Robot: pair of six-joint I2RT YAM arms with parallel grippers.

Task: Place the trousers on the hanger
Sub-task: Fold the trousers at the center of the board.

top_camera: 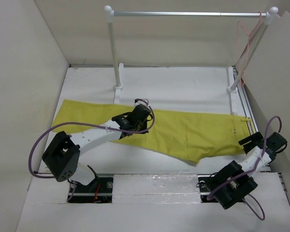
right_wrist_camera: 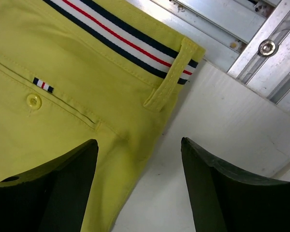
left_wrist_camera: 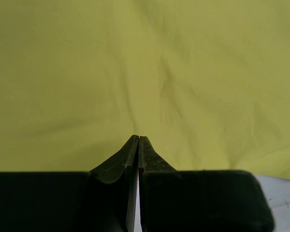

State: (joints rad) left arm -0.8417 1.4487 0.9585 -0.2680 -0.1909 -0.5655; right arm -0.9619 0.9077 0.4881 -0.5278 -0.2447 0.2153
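**Yellow trousers spread on table, hanger left on rail**

The trousers (top_camera: 183, 133) are seen laid flat across the white table (top_camera: 183, 82), legs stretched toward the left and the waistband at the right edge, beside a strip of aluminium framing (right_wrist_camera: 241, 19). The pale pink hanger (top_camera: 246, 43) is hung by its hook from the right end of the silver rail (top_camera: 188, 14) of the white-posted stand at the back, well apart from the garment.

The left gripper (left_wrist_camera: 138, 138) is pictured over the middle of the trousers with its jaws closed, the two fingertips pressed together clear above the cloth.

The right gripper (right_wrist_camera: 140, 142) is held with its jaws wide apart at the waistband corner. One finger is placed over the yellow fabric, the other over bare table, and nothing is held between them. In the right wrist view, the navy, white and red striped trim, a belt loop (right_wrist_camera: 169, 79) and a small yellow button (right_wrist_camera: 34, 100) can be made out.
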